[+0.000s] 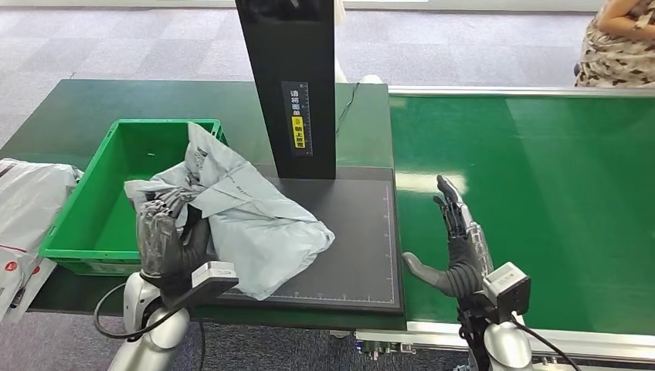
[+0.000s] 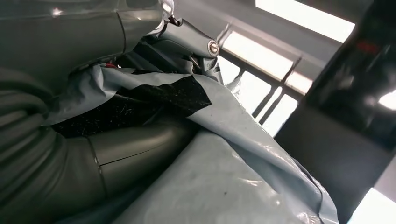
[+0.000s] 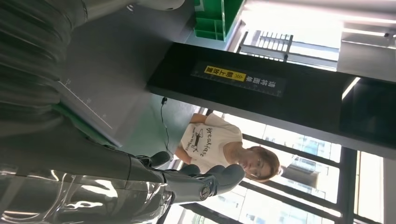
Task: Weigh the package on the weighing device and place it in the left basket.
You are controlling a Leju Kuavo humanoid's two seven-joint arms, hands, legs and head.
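Our left hand (image 1: 171, 246) grips the grey package (image 1: 255, 220) on the scale (image 1: 355, 232); right hand (image 1: 457, 239) fingers wide. Slack film may slip, snagging the basket (image 1: 85, 224) rim.

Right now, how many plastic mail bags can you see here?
2. A grey package lies partly on the black weighing device, held by the left hand; a white bag lies left of the green basket. More may be hidden.

yellow-and-white Chinese label (image 1: 297, 116) on the black scale post (image 1: 290, 85), characters read 请将面单朝上放置
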